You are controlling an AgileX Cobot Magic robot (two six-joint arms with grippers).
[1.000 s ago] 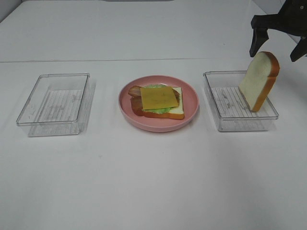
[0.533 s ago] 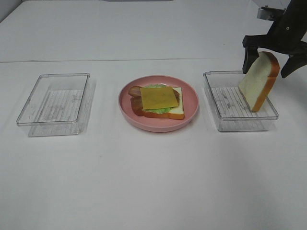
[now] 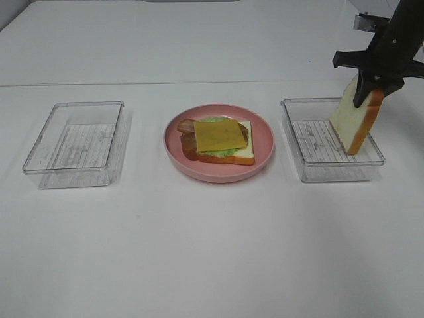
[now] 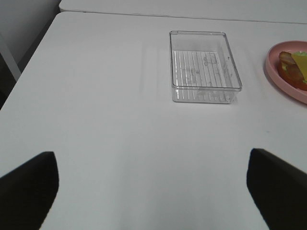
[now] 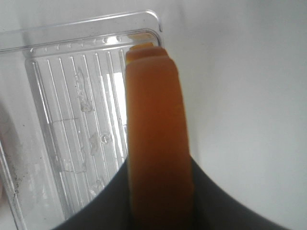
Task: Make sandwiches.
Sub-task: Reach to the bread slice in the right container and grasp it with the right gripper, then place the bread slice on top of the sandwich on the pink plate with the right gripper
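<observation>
From above, the right gripper [image 3: 368, 85] pinches the top of a bread slice [image 3: 354, 122] standing tilted in the right tray [image 3: 311, 165], at 3 o'clock from the pink plate [image 3: 265, 142] holding the open sandwich stack [image 3: 218, 139]. The right wrist view adds the slice's orange crust [image 5: 156, 143] squeezed between both fingers. The left wrist view alone shows the left gripper [image 4: 153, 191] spread wide, over bare table [image 4: 96, 120], the left tray [image 4: 204, 67] ahead.

Exterior high view is taken from above and in front, whole table [image 3: 212, 252] covered, at a distance. Left wrist view is angled low across the table toward the left tray [image 4: 204, 67]; pink plate [image 4: 276, 72] is shared with exterior. Right wrist view is pressed close over the right tray [image 5: 57, 134], also seen from the exterior.
</observation>
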